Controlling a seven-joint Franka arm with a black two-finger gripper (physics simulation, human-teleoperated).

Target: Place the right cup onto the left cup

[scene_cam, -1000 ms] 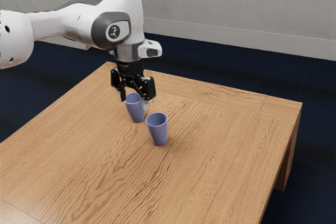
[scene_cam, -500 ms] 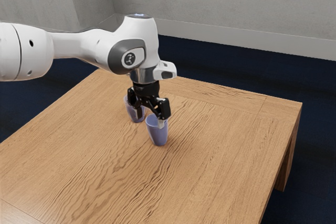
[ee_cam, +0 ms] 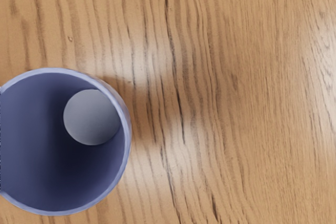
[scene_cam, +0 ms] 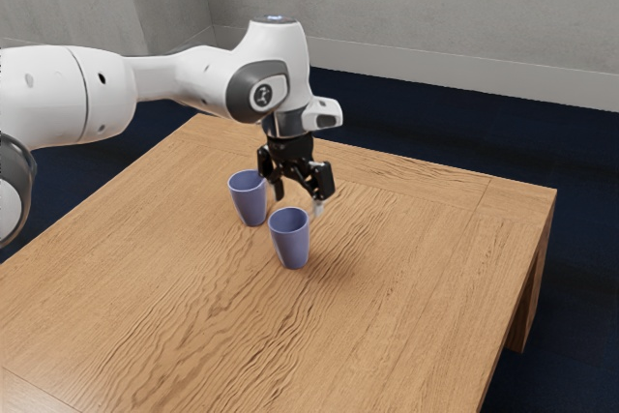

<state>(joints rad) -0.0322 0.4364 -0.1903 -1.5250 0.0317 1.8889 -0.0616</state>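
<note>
- Carrying nothing in the black claw [scene_cam: 298, 198]: spread wide, pointed down above the table, with clear air between it and either cup.
- Reading clock hours off the exterior view, with twelve at its top: resting both cups on the wooden table [scene_cam: 416, 278].
- Reaching in from nine o'clock with the white arm [scene_cam: 155, 79].
- Finding the right cup [scene_cam: 290, 244] at about six o'clock from the claw, near it and lower; standing upright, with long axis vertical and mouth up, so best met from straight above.
- Finding the left cup [scene_cam: 250, 204] at about nine o'clock from the claw, upright too, just beside the right cup at its ten to eleven o'clock.
- Looking down, probably into the right cup, to its pale round bottom [ee_cam: 92, 117]; off to one side of the wrist camera, so likely needing a shift toward six before lowering.
- Judging by this, still to do: grip, lift, carry toward ten or eleven, nest. Liable to knock the rim if lowered off-centre.
</note>
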